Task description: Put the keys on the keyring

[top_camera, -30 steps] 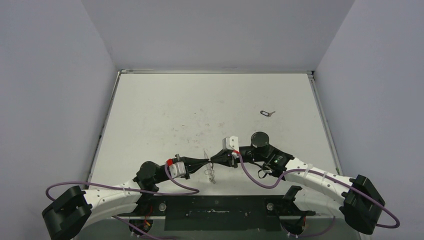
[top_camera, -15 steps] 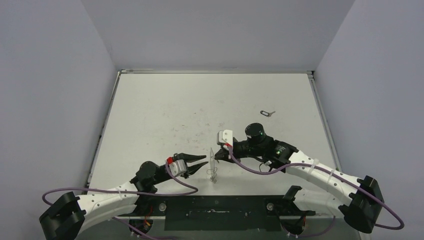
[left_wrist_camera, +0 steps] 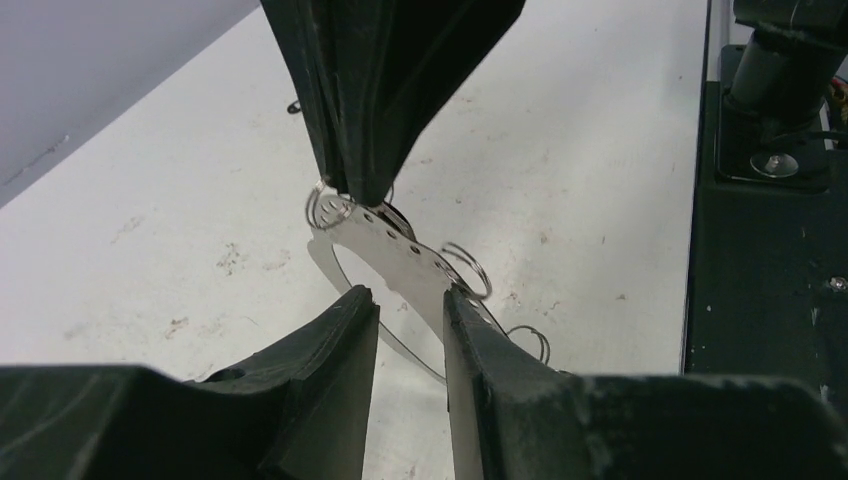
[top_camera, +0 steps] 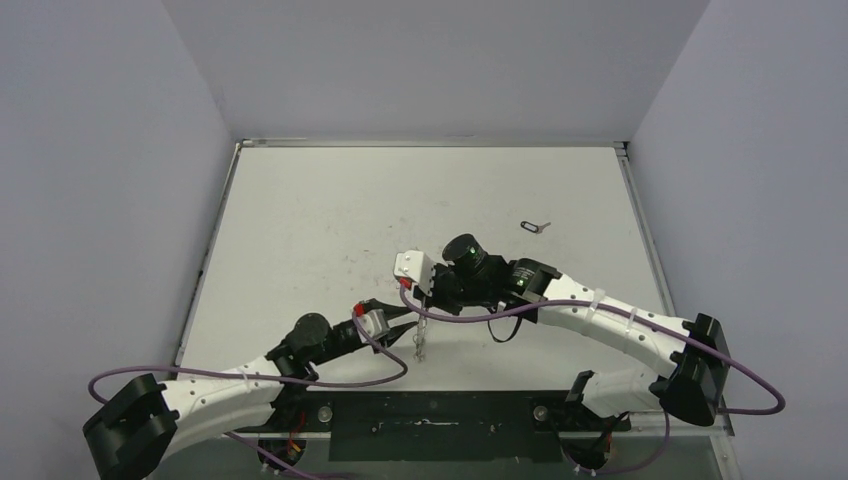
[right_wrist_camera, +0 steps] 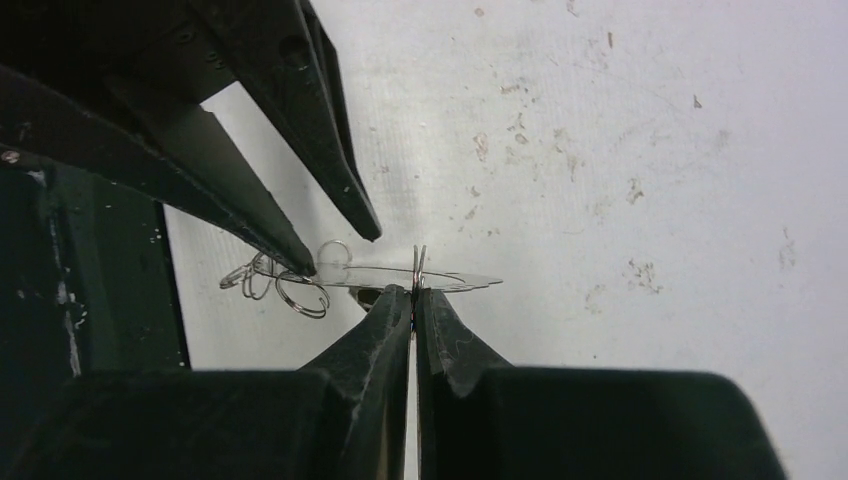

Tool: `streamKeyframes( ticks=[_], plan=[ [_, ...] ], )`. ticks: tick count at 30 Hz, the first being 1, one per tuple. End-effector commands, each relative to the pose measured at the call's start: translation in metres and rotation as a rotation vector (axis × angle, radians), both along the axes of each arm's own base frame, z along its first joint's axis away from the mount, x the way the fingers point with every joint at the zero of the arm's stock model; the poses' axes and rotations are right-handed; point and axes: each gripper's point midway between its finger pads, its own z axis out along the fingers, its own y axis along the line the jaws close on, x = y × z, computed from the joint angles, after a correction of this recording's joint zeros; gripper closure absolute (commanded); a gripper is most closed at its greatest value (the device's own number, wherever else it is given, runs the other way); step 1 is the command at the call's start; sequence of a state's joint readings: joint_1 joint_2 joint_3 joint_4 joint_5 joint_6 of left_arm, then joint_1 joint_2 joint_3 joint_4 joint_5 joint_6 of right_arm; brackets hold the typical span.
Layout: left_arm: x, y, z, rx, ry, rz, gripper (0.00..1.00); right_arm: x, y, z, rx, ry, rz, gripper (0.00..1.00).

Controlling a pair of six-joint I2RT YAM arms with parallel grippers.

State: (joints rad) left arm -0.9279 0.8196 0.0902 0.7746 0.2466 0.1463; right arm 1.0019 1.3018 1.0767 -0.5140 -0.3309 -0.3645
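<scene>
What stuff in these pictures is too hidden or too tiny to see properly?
- The keys: top view, too small to show their shape.
- The keyring: left wrist view, its lower end is behind a finger of the left pincer, so touching is unclear.
- The tiny rings: right wrist view, bunched together and partly covered by the left pincer, so uncountable.
</scene>
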Motion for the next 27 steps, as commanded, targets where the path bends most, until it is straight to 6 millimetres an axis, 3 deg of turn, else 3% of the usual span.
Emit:
streamKeyframes(
  ticks=[1, 7, 14, 21, 27],
  plan=[
    [0.004, -0.012, 0.022, -0.050, -0.030, -0.023, 0.71, -0.018, -0.055, -0.049, -0.281, 0.105, -0.080, 1.00],
    [0.005, -0.021, 0.017, -0.038, -0.019, -0.046, 0.71, -0.022, -0.065, -0.037, -0.268, 0.092, -0.098, 1.00],
    [0.004, -0.028, 0.016, -0.044, -0.028, -0.074, 0.72, -0.031, -0.068, -0.037, -0.250, 0.100, -0.056, 1.00],
    [-0.006, -0.035, 0.015, -0.070, -0.046, -0.145, 0.74, -0.040, -0.048, -0.026, -0.109, 0.083, 0.052, 1.00],
    [-0.005, -0.033, 0.020, -0.085, -0.074, -0.136, 0.75, -0.032, -0.031, -0.015, -0.042, 0.056, 0.072, 1.00]
  ],
)
